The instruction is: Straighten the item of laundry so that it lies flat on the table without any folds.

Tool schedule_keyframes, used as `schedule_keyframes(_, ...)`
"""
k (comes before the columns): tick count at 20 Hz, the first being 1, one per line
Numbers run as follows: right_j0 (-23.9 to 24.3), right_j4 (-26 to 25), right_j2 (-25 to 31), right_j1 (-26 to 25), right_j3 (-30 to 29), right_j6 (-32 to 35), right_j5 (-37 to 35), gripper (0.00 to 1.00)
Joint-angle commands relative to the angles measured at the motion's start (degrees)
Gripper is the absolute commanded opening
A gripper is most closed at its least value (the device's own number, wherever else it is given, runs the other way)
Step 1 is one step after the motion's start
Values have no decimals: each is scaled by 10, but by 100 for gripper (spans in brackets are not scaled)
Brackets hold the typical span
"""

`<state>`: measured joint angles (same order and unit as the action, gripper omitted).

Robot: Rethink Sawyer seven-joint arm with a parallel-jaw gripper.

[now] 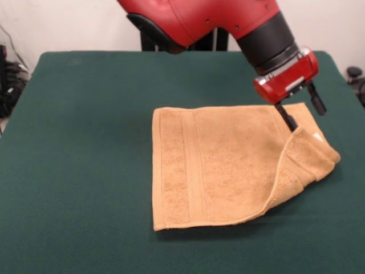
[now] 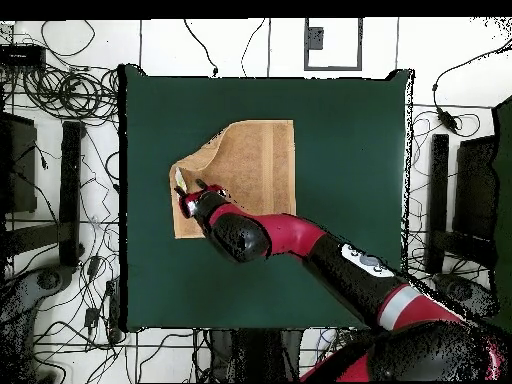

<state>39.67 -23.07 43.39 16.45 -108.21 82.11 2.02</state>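
Observation:
The orange-tan towel [image 1: 228, 165] lies on the dark green table [image 1: 85, 142], right of the middle. Most of it is flat, with border bands near its left edge. Its right corner [image 1: 311, 157] is folded back over the towel, and a small white label [image 1: 317, 137] shows there. My gripper [image 1: 308, 121] is open over that folded corner. One finger's tip [image 1: 292, 125] is down at the fold and the other [image 1: 318, 105] is raised beside the towel's edge. In the overhead view the gripper [image 2: 192, 188] is at the towel's [image 2: 255, 160] folded left corner.
The table [image 2: 340, 250] extends well beyond the towel on all sides. Cables and dark equipment [image 2: 60, 100] lie on the floor around it. A dark object [image 1: 355, 74] sits past the table's right edge, and cables [image 1: 8, 80] lie past the left edge.

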Motion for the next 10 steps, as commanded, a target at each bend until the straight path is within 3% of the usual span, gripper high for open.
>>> schedule_keyframes(1, -11, -25, 30, -10, 62, 13, -60, 100)
schedule_keyframes(5, -35, -20, -1, 16, 57, 55, -16, 100)
schedule_keyframes(10, -123, 34, -90, 63, 58, 134, 78, 100)
